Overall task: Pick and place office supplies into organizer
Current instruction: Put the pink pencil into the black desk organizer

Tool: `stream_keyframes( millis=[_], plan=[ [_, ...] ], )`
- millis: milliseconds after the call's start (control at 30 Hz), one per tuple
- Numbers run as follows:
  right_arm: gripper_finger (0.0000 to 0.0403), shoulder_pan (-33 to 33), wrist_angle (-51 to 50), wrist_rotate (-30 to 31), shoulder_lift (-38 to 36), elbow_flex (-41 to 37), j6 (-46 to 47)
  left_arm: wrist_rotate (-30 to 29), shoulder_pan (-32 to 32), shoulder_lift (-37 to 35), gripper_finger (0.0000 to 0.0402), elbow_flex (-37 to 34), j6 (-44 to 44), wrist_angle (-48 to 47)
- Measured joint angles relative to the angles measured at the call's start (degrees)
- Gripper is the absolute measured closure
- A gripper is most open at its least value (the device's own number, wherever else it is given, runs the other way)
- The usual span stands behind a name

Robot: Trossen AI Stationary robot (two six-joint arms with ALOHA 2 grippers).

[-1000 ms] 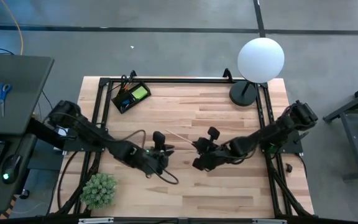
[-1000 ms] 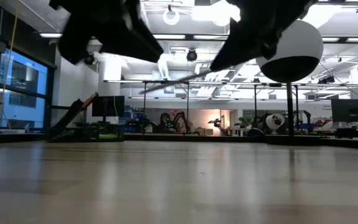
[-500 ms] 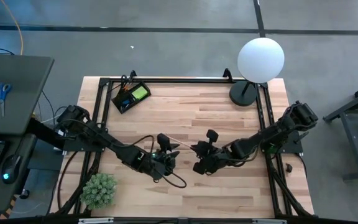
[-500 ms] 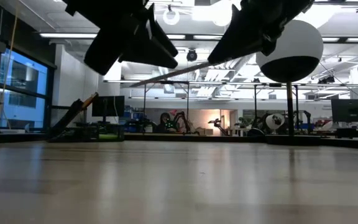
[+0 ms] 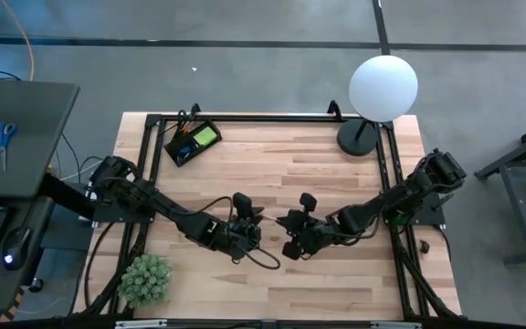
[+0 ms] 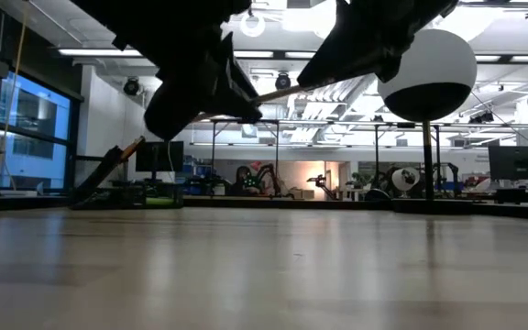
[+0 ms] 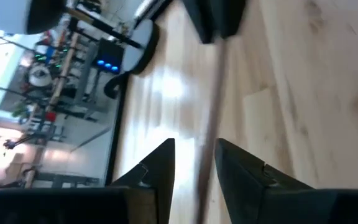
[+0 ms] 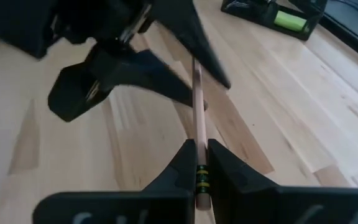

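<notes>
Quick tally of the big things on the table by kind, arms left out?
Pencil, held above the table between the two grippers: 1
Organizer: 1
Lamp: 1
Potted plant: 1
Total: 4

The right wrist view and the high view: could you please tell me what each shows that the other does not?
Only the right wrist view shows the right gripper shut on the wooden pencil, with its banded end between the fingers. Only the high view shows the globe lamp, the potted plant and the grey desk. Both show the left gripper, the organizer and the wooden table.
</notes>
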Motion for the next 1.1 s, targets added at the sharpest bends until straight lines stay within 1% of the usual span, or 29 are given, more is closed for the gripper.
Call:
stream_keyframes(
  millis=[167, 267, 333, 400, 433, 500, 600, 667, 800, 867, 933, 1000, 1100],
  plan=[
    [0.0395, -0.04, -0.03, 0.05, 0.0, 0.0, 0.01, -1.66, -0.02, 0.37, 0.0306, 0.02, -0.17, 0.54],
    [0.0395, -0.02, 0.06, 0.08, 0.0, 0.0, 0.0, -1.96, -0.02, 0.62, 0.0319, 0.07, -1.03, 0.66],
    [0.0396, -0.02, 0.05, 0.06, 0.0, 0.0, 0.0, -1.88, -0.04, 0.97, 0.0335, 0.03, -1.77, 0.2],
    [0.0396, -0.04, 0.09, 0.13, 0.0, 0.0, 0.0, -1.69, -0.13, 0.96, 0.0361, 0.05, -2.54, 0.29],
    [0.0394, -0.02, 0.13, 0.21, 0.0, 0.01, -0.02, -1.02, -0.13, 0.95, 0.0377, 0.04, -2.6, 0.09],
    [0.0388, -0.02, 0.33, -0.02, -0.02, 0.11, 0.04, 0.76, -0.13, 1.07, 0.0391, 0.0, -3.09, -0.11],
    [0.0378, 0.02, 0.31, 0.58, -0.02, 0.11, 0.11, 1.06, -0.13, 1.05, 0.0387, 0.0, -4.37, 0.2],
    [0.0371, 0.0, 0.25, 1.52, -0.02, 0.11, 0.21, 1.15, -0.13, 1.03, 0.0394, 0.0, -5.1, -0.28],
    [0.0352, -0.04, -0.07, 1.4, -0.02, 0.11, -0.43, 3.29, -0.11, 0.91, 0.0395, 0.09, -10.97, -2.97],
    [0.0341, 0.27, 0.01, -0.05, -0.02, 0.09, -2.89, 5.23, -0.15, 0.85, 0.0397, 0.09, -14.88, -6.06],
    [0.033, 1.15, 1.16, -2.06, -0.02, 0.07, -6.46, 8.66, -0.19, 0.85, 0.0397, -0.6, -19.22, -7.13],
    [0.0319, 2.65, 3.57, -3.44, -0.02, 0.02, -10.31, 11.37, -0.86, 0.83, 0.0397, -2.76, -21.56, -4.5],
    [0.0302, 5.12, 7.07, -3.24, -0.39, 0.02, -15.94, 12.2, -2.44, 0.72, 0.0398, -6.04, -22.09, 1.43]
  ],
)
